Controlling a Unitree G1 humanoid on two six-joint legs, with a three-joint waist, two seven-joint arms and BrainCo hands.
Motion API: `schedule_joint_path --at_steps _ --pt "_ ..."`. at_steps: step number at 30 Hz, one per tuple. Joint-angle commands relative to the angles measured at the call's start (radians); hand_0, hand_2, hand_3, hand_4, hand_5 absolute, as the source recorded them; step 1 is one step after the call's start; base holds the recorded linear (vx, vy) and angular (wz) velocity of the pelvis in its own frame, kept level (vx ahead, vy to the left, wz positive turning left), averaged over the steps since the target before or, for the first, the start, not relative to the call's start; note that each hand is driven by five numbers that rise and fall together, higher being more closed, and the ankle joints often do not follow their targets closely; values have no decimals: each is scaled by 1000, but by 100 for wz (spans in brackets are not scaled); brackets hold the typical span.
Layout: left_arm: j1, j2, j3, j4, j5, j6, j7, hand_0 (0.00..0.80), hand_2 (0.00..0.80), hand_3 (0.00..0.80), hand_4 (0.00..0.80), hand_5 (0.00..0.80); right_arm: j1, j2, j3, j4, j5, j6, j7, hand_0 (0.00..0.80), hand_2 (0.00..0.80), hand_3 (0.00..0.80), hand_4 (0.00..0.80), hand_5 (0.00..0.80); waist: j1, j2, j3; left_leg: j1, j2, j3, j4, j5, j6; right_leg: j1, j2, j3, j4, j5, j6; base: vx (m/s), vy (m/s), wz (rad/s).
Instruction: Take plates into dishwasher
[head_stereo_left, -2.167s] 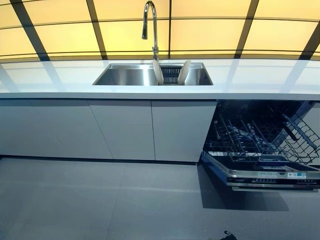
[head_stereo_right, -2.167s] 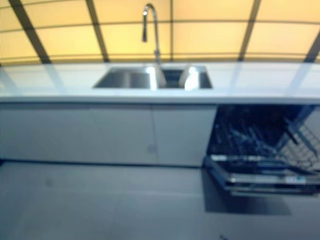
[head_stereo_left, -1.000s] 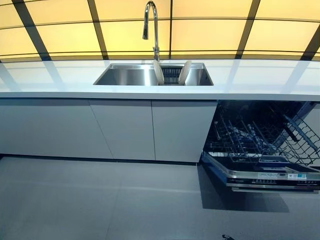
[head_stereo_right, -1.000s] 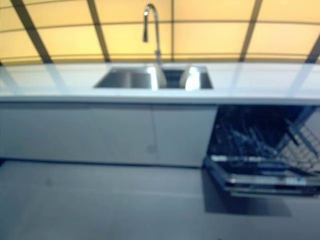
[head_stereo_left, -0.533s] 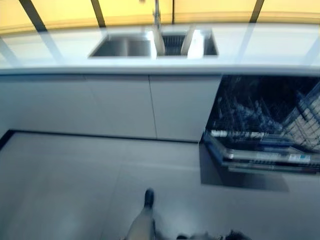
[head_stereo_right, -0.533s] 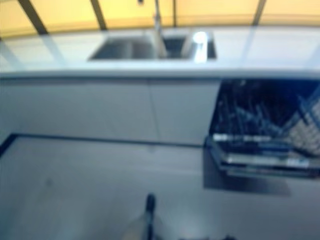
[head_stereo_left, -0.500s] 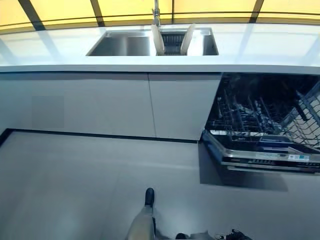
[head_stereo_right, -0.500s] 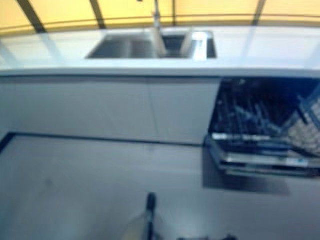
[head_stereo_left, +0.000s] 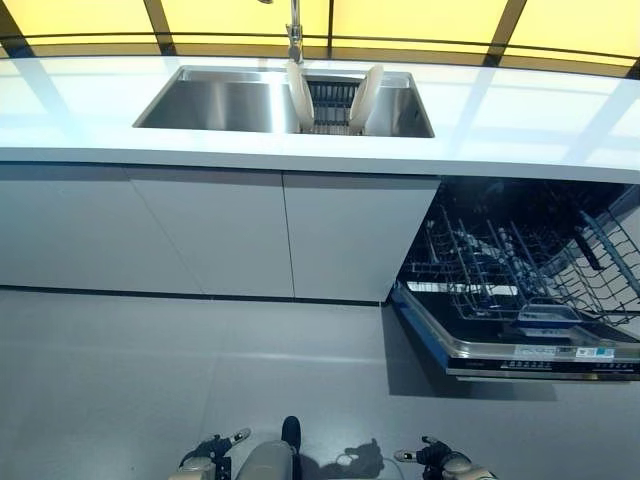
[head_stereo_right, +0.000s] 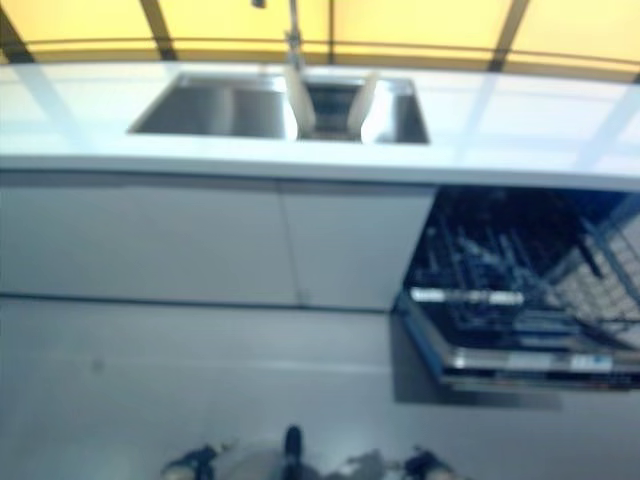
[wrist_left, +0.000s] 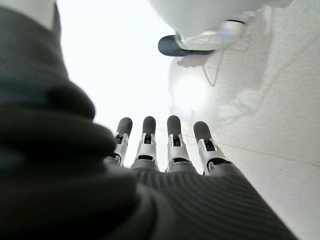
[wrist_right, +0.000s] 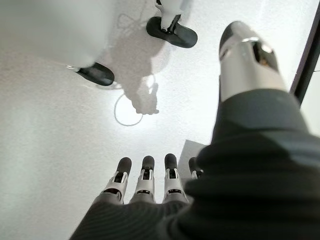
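Two white plates (head_stereo_left: 298, 95) (head_stereo_left: 365, 97) stand on edge in a dark rack inside the steel sink (head_stereo_left: 215, 105), set in the white counter ahead. To the right, under the counter, the dishwasher stands open with its door (head_stereo_left: 520, 350) folded down and its wire rack (head_stereo_left: 500, 265) pulled out, no plates in it. My left hand (head_stereo_left: 200, 462) and right hand (head_stereo_left: 445, 462) hang low at the bottom of the eye views, far from the sink. In the wrist views the left fingers (wrist_left: 172, 140) and right fingers (wrist_right: 145, 177) are straight over the floor, holding nothing.
A tall steel faucet (head_stereo_left: 294, 30) rises behind the sink. White cabinet doors (head_stereo_left: 200, 230) run below the counter (head_stereo_left: 520, 120). The grey floor (head_stereo_left: 150, 370) lies between me and the cabinets. The dishwasher door juts out over the floor at the right.
The camera has tilted down and come nearer the counter, so the sink sits higher and larger. Both hands now show at the bottom edge. The plates have not moved.
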Motion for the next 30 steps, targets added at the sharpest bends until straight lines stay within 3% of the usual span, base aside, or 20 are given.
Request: schedule_joint_path --at_steps 1,2,5,6,8,9,10,12,13,14,16,17,18,21,23,26,30 --pt "24 -28 -20 30 66 24 14 0 0 0 0 0 55 -45 -17 -34 -30 19 6 0 0 0 0 0 12 21 -43 -111 63 1 50 8 -36 58 -76 -40 55 97 104 275 208 8" --pt "23 -25 -20 34 77 27 12 0 0 0 0 0 55 -43 -23 -34 -27 21 3 0 0 0 0 0 12 19 -50 -104 49 -3 52 -3 -24 57 -89 -43 83 103 114 272 221 11" --pt "13 -20 -28 47 103 29 -5 0 0 0 0 0 52 -44 -47 -39 -12 27 -5 0 0 0 0 0 -1 18 -72 -27 -14 -35 -5 -24 27 -35 -177 -38 336 335 138 247 261 9" --pt "7 -19 -42 49 116 25 -14 0 0 0 0 0 55 -46 -52 -43 -11 23 -8 0 0 0 0 0 -18 37 -77 14 -25 -52 -38 -29 45 -138 -181 -13 485 412 132 294 377 -1" --pt "-10 -11 -72 45 135 34 -27 0 0 0 0 0 67 -51 -48 -54 7 6 -19 0 0 0 0 0 -63 66 -63 81 -35 -70 -75 -41 69 -292 -134 15 701 421 110 260 321 29" --pt "-17 -8 -82 42 140 39 -29 0 0 0 0 0 71 -52 -44 -56 27 -1 -24 0 0 0 0 0 -80 74 -56 105 -37 -73 -87 -44 70 -349 -107 14 734 418 102 243 198 66" --pt "-30 -2 -97 39 132 46 -27 0 0 0 0 0 77 -56 -36 -58 69 -14 -31 0 0 0 0 0 -108 85 -43 147 -41 -91 -110 -44 66 -431 -63 -12 717 389 81 272 113 61" --pt "-39 2 -101 32 121 53 -25 0 0 0 0 0 78 -62 -30 -55 88 -29 -25 0 0 0 0 0 -130 93 -28 202 -48 -113 -143 -37 52 -487 -42 -60 565 336 59 255 1 64" --pt "-39 2 -101 32 121 53 -25 0 0 0 0 0 78 -62 -30 -54 88 -29 -25 0 0 0 0 0 -132 93 -26 205 -48 -114 -144 -37 52 -483 -42 -62 564 335 58 365 -189 61" --pt "-45 -3 -104 35 134 48 -24 0 0 0 0 0 77 -66 -29 -40 111 -44 -14 0 0 0 0 0 -153 74 -24 244 -70 -154 -165 -49 39 -498 -20 -70 265 350 71 414 -231 37" --pt "-44 -8 -97 45 158 48 -26 0 0 0 0 0 82 -69 -43 -22 122 -50 -13 0 0 0 0 0 -178 56 -28 289 -101 -211 -182 -79 34 -525 -11 -30 38 465 119 533 -239 50" --pt "-45 -9 -93 52 162 47 -27 0 0 0 0 0 82 -70 -53 -12 119 -50 -10 0 0 0 0 0 -190 56 -29 305 -106 -227 -177 -94 35 -542 -1 -24 -60 488 133 463 -148 58" --pt "-44 -11 -85 60 163 48 -27 0 0 0 0 0 80 -71 -62 -6 113 -43 -7 0 0 0 0 0 -196 59 -30 315 -112 -245 -167 -103 37 -577 11 -4 -68 477 138 378 -107 48" --pt "-28 -13 -74 60 170 45 -28 0 0 0 0 0 72 -69 -62 -2 116 -19 -11 0 0 0 0 0 -191 48 -29 338 -124 -264 -111 -159 51 -538 6 -20 -35 474 116 364 -160 27" --pt "-2 -20 -55 59 178 31 -18 0 0 0 0 0 66 -63 -60 -10 108 16 -27 0 0 0 0 0 -184 34 -36 354 -119 -239 -58 -211 56 -497 6 -36 32 438 95 338 -190 39" --pt "10 -18 -29 53 141 18 -33 0 0 0 0 0 69 -64 -49 -4 71 13 -13 0 0 0 0 0 -188 30 -40 412 -82 -188 -69 -242 40 -488 -1 -57 84 434 98 281 -172 26" --pt "3 -19 -74 39 220 17 -46 0 0 0 0 0 53 -70 -31 -27 67 21 36 0 0 0 0 0 -180 27 -49 419 -65 -208 -131 -218 36 -461 23 -47 53 415 78 169 -172 14"
